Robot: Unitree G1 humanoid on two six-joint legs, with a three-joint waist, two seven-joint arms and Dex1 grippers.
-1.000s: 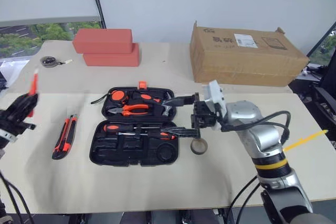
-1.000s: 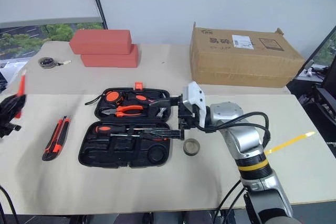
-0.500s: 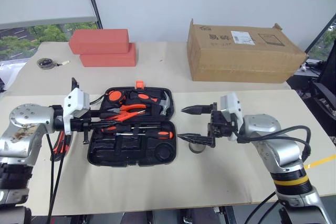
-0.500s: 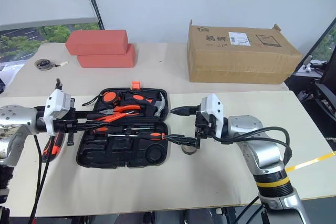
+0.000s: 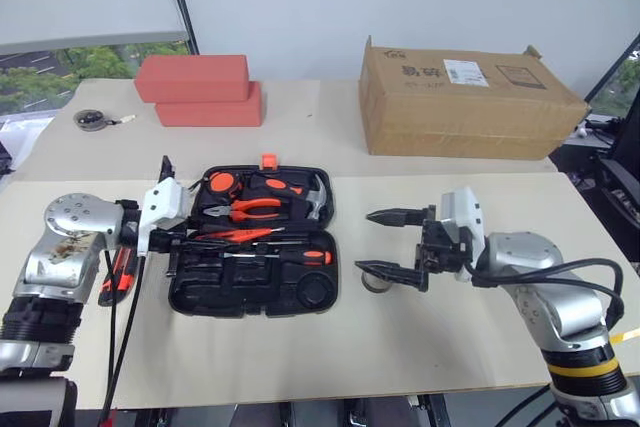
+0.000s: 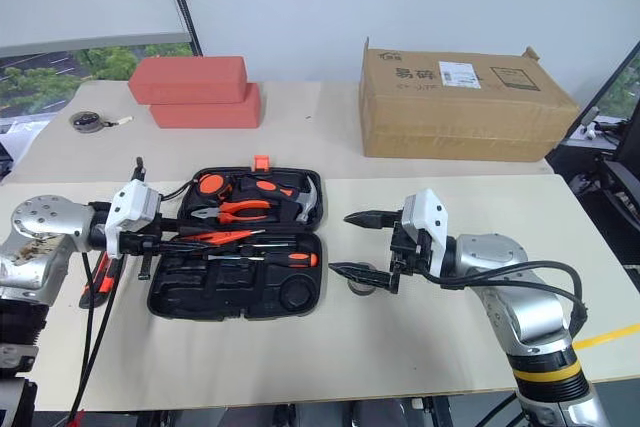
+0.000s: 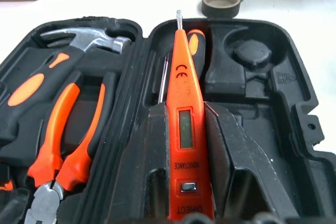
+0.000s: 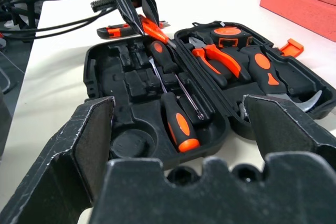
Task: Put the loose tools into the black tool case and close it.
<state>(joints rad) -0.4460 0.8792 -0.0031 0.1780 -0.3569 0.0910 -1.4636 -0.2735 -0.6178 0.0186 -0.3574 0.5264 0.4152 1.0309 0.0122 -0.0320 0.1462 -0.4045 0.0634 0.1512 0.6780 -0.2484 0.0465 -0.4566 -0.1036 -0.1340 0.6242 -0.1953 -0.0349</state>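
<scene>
A: Over the left edge of the flat black moulded-plastic tool case (image 5: pixel 255 243), which lies open near the middle of the table, a slim orange tester pen (image 7: pixel 185 114) is held between the pinched fingers of the left gripper (image 5: pixel 178 237).

B: How is the pen's long axis laid?

A: It is pointed rightward across the near half of the case, roughly along the orange-and-black-handled screwdriver (image 5: pixel 285 256) already seated there. The recesses are judged to lie just below and ahead of its tip.

B: And the other arm?

A: The right gripper (image 5: pixel 393 243) is held spread wide and empty, just right of the case. The small grey tape roll (image 5: pixel 377 281) sits under its near finger. The orange-black utility knife (image 5: pixel 122 271) is left on the table beside the left arm, so that arm is nearer to it.

B: Is anything in the way?

A: The seated screwdriver is the only thing judged likely to crowd the pen's recess.
</scene>
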